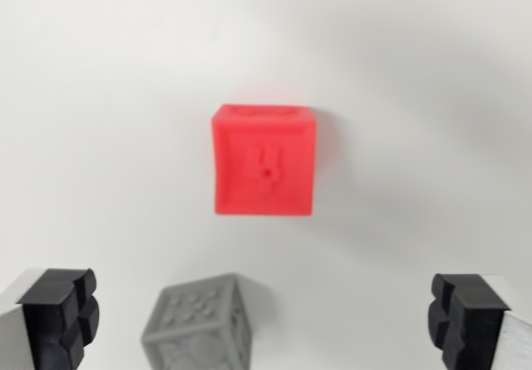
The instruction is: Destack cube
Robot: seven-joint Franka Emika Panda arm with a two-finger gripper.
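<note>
Two cubes, two finger pads

On the white surface (pixel 100 96) I count two cubes — one red cube (pixel 264 160), one grey cube (pixel 202 323). Below sit two black fingertip pads (pixel 60 316) — one at each bottom corner, nothing else

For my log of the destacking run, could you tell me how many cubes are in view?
2: a red cube at centre on the white surface, and a grey cube at the bottom edge, partly cropped. They sit apart.

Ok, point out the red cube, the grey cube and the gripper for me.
red cube (pixel 264 162): wrist view, middle of its embossed face.
grey cube (pixel 199 328): wrist view, its dotted face.
gripper (pixel 264 322): wrist view, midway between the two black fingertips, open.
</note>
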